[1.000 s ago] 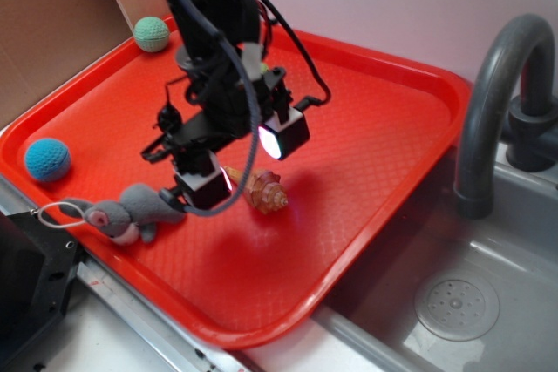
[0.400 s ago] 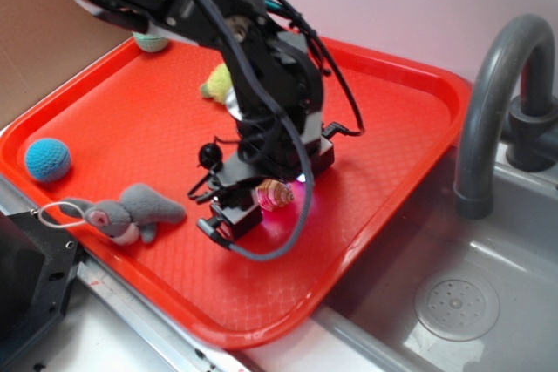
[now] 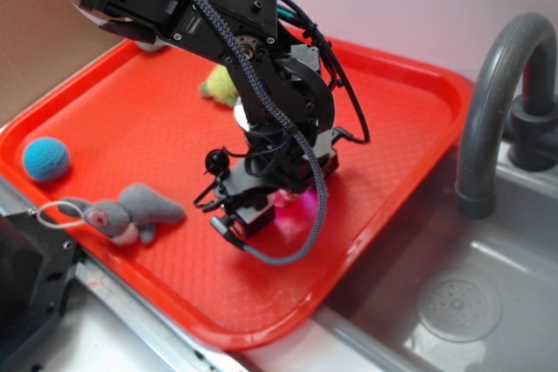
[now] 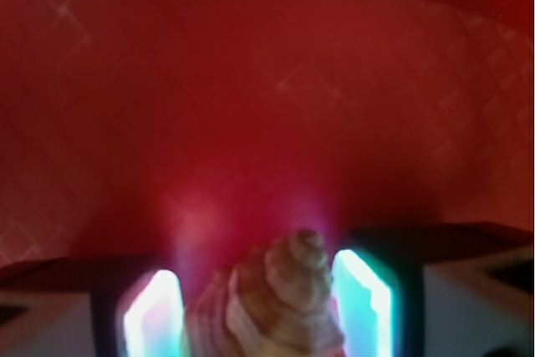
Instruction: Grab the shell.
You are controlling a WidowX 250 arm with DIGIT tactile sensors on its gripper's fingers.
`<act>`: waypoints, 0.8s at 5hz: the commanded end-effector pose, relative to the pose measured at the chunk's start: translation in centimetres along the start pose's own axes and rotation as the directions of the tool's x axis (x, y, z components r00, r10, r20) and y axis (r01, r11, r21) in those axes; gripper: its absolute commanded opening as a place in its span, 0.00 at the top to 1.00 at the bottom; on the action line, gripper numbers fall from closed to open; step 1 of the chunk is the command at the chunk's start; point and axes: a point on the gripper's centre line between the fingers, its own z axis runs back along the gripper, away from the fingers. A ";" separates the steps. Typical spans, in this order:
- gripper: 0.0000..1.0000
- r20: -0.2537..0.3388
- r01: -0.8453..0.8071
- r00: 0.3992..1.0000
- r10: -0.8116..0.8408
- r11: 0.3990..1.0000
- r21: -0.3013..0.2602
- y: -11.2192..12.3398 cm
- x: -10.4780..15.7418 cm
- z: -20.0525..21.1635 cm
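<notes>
The tool [image 3: 277,200] is down on the red tray [image 3: 392,128] near the middle of the exterior frame, its jaws narrowed around the shell [image 4: 276,307]. In the wrist view the shell sits between the two glowing pads [image 4: 365,298], tip pointing up the frame, nearly touching the right pad; whether both pads press on it cannot be told. In the exterior view the shell is mostly hidden under the tool, in a pink glow. A grey bunny [image 3: 122,211] lies at lower left on the tray, a blue ball [image 3: 45,158] at far left, a yellow-green plush [image 3: 220,84] behind the arm. A grey faucet [image 3: 497,102] stands at right over the sink [image 3: 458,307].
</notes>
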 end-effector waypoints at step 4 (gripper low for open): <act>1.00 0.089 -0.795 0.607 0.790 0.603 0.063 -0.7 -13.2 15.0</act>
